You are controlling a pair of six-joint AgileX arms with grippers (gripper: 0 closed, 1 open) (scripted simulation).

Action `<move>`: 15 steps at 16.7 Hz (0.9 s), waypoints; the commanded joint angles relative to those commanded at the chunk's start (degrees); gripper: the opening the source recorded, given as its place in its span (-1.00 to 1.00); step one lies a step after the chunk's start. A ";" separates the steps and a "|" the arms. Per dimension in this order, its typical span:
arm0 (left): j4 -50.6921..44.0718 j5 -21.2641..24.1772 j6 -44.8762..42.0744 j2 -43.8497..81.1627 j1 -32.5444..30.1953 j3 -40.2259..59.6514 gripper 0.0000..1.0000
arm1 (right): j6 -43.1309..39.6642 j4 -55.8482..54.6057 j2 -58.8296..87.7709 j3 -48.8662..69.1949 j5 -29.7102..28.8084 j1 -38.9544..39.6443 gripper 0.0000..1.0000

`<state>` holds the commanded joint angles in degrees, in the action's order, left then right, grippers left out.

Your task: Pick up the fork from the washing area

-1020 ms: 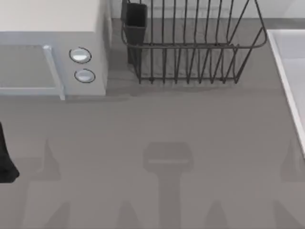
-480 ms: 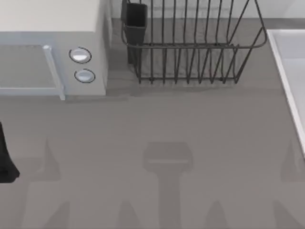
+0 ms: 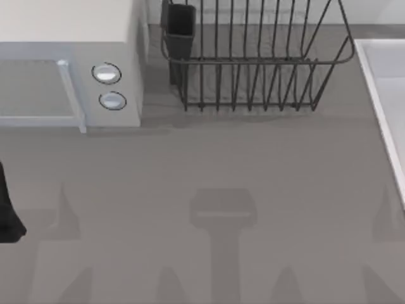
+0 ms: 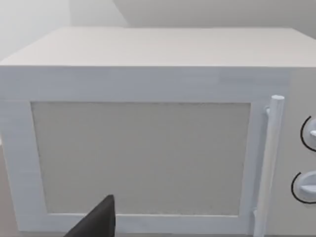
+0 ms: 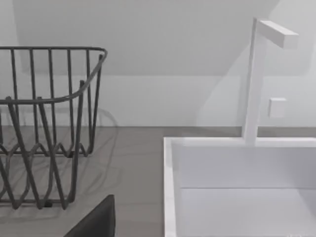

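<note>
The washing area is a pale sink basin (image 3: 381,95) at the table's right edge, and its raised rim (image 5: 169,187) is close in the right wrist view. The fork is out of view. A dark part of my right gripper (image 5: 96,222) sits low in front of the basin's near corner, between it and the wire rack. My left arm (image 3: 6,212) is parked at the table's left edge. A dark part of my left gripper (image 4: 98,222) faces the microwave door.
A white microwave (image 3: 69,63) stands at the back left. A dark wire dish rack (image 3: 253,63) with a dark cup holder (image 3: 180,28) is at the back middle. A white faucet (image 5: 256,74) rises behind the sink. Open grey tabletop (image 3: 209,177) lies in front.
</note>
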<state>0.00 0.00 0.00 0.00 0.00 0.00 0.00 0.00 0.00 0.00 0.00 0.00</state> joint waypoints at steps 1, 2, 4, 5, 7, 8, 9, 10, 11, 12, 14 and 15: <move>0.00 0.00 0.00 0.00 0.00 0.00 1.00 | 0.00 0.00 0.00 0.00 0.00 0.00 1.00; 0.00 0.00 0.00 0.00 0.00 0.00 1.00 | 0.00 0.00 0.00 0.00 0.00 0.00 1.00; 0.00 0.00 0.00 0.00 0.00 0.00 1.00 | 0.00 0.00 0.00 0.00 0.00 0.00 1.00; 0.00 0.00 0.00 0.00 0.00 0.00 1.00 | 0.00 0.00 0.00 0.00 0.00 0.00 1.00; 0.00 0.00 0.00 0.00 0.00 0.00 1.00 | -0.10 0.39 0.57 0.56 0.00 -0.11 1.00; 0.00 0.00 0.00 0.00 0.00 0.00 1.00 | -0.31 1.19 1.73 1.72 0.00 -0.33 1.00; 0.00 0.00 0.00 0.00 0.00 0.00 1.00 | -0.61 2.39 3.51 3.48 -0.01 -0.65 1.00; 0.00 0.00 0.00 0.00 0.00 0.00 1.00 | -1.01 3.94 5.90 5.84 -0.02 -1.08 1.00; 0.00 0.00 0.00 0.00 0.00 0.00 1.00 | -1.49 5.82 8.88 8.76 -0.02 -1.59 1.00; 0.00 0.00 0.00 0.00 0.00 0.00 1.00 | -2.04 7.99 12.47 12.20 -0.03 -2.18 1.00; 0.00 0.00 0.00 0.00 0.00 0.00 1.00 | -3.33 13.03 21.43 20.38 -0.05 -3.56 1.00; 0.00 0.00 0.00 0.00 0.00 0.00 1.00 | -4.05 15.84 26.74 25.01 -0.06 -4.32 1.00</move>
<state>0.00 0.00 0.00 0.00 0.00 0.00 -4.05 15.84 26.74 25.01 -0.06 -4.32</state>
